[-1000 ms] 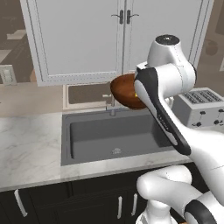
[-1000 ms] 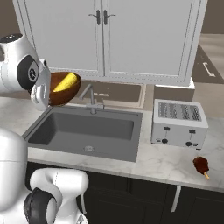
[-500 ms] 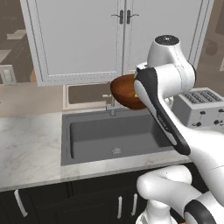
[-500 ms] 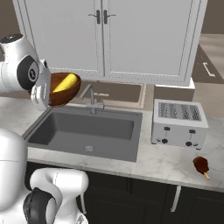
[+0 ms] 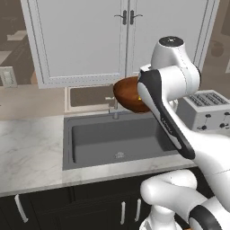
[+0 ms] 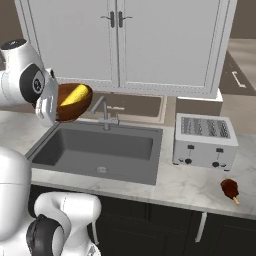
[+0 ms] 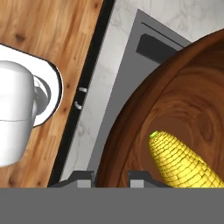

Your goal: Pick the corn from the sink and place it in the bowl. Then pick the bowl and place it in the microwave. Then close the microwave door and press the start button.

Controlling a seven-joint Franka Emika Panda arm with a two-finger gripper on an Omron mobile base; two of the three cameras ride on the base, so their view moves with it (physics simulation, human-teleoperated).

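Observation:
The reddish-brown wooden bowl (image 5: 128,93) hangs tilted in the air above the back of the sink (image 5: 96,143), with the yellow corn (image 6: 75,94) lying inside it. My gripper (image 7: 110,178) is shut on the bowl's rim, one fingertip (image 7: 81,177) outside the wall and the other inside. In the right base view the bowl (image 6: 70,105) sits against the hand at the left, over the sink (image 6: 85,150). The hand view looks into the bowl (image 7: 175,109) with the corn (image 7: 179,162) close by. The microwave and its door are out of view.
A silver faucet (image 6: 105,112) rises behind the basin, just right of the bowl. A toaster (image 6: 205,140) stands on the marble counter to the right, with a small brown item on a stick (image 6: 230,189) near the front edge. White wall cabinets (image 5: 108,40) hang above.

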